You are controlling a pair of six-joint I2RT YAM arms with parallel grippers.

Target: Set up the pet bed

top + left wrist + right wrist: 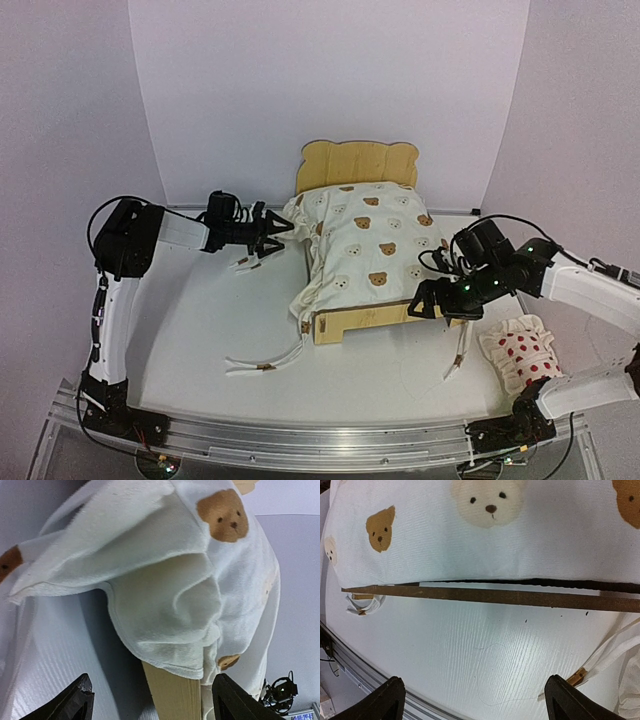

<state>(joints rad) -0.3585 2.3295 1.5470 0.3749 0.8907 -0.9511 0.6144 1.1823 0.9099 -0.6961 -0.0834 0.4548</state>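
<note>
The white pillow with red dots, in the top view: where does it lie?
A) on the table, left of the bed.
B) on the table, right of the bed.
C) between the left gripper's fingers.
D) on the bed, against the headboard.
B: the pillow lies on the table, right of the pet bed and apart from it; the bed carries only the bear-print cushion.

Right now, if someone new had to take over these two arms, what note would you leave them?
Left gripper: open, empty, beside the cushion's left edge.
Right gripper: open, empty, near the bed's right foot corner.
Pet bed stands on the table. The cushion lies on it, bunched and hanging over its left side. Pillow lies on the table, right of the bed.
Done: cushion on the frame.
Left, probably: straighten cushion, add pillow.
</note>
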